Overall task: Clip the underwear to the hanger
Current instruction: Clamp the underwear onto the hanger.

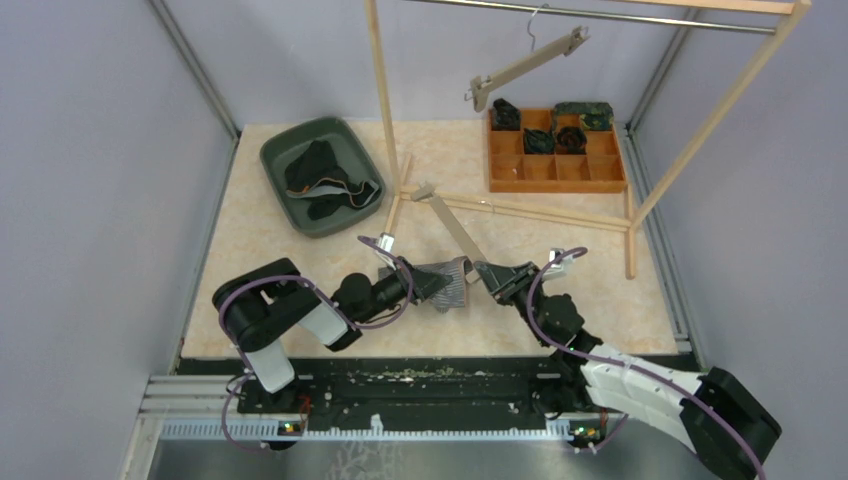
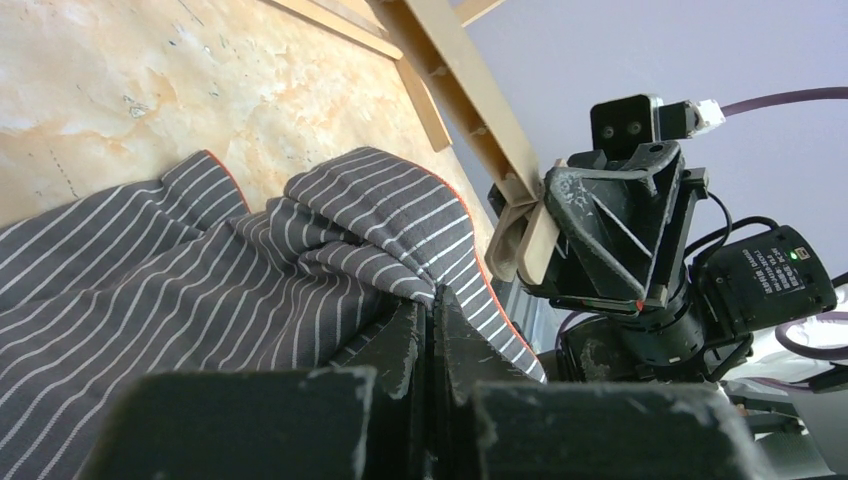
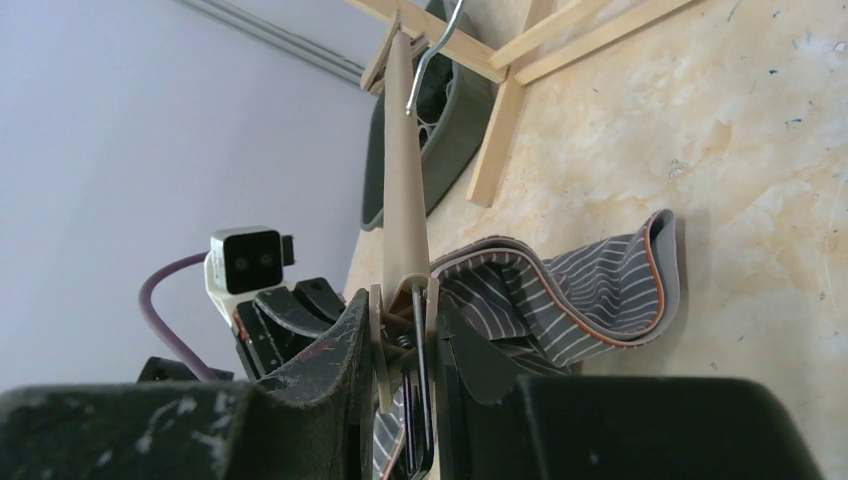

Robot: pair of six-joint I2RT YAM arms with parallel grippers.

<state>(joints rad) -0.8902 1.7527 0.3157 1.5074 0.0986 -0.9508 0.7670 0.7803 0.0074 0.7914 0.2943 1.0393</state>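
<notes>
Two grippers meet near the front of the table [image 1: 300, 300]: left gripper [image 1: 424, 284] clamped on the striped underwear [image 1: 452, 286], holding its edge off the table beside the hanger [image 1: 452, 232], whose end clip [image 2: 520, 245] the right gripper [image 1: 492, 278] squeezes, presumably to spread it for the cloth

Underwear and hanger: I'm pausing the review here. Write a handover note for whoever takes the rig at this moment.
Left gripper: shut on the striped underwear.
Right gripper: shut on the end clip of the hanger, well above the table.
Done: both grasped, fabric sits beside the clip.
Left: get the waistband into the clip, then release. Whether it is already in cannot be told.
</notes>
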